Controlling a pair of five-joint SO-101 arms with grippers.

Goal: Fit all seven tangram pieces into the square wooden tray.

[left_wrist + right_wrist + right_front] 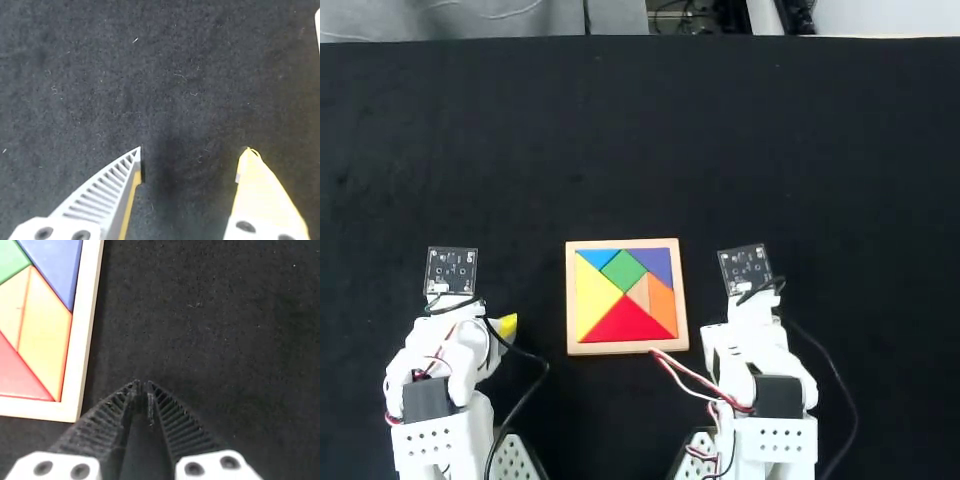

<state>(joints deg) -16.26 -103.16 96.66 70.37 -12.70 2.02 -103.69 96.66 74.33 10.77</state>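
The tray [627, 348] lies flat on the black table [640, 140], between the two arms and near the middle of the part in view. All seven pieces sit inside it and fill the square.

- A light blue triangle [593, 258] takes the far left corner.
- A green square [622, 269] stands on its point beside it.
- A darker blue triangle [658, 264] takes the far right corner.
- A big yellow triangle [590, 300] lies along the left side.
- A big red triangle [625, 323] lies along the near side.
- A small peach triangle [639, 294] and an orange piece [663, 305] fill the right side.

The pieces look flush with one another, with none raised above the rim.

The left arm [445, 360] is folded low, to the left of the tray and well apart from it. The left claw [193, 148] hangs over bare cloth with its jaws spread wide. One finger is white and ribbed [112, 187], the other yellow [260, 192], and nothing is between them.

The right arm [760, 360] is folded just to the right of the tray. The right claw [141, 384] has its jaws pressed together and holds nothing. Its tip sits over the cloth just beside the tray's near right corner, where the rim [86, 335], the orange piece [45, 335] and the red triangle [20, 377] show. A wire [682, 372] runs from this arm close to that corner.
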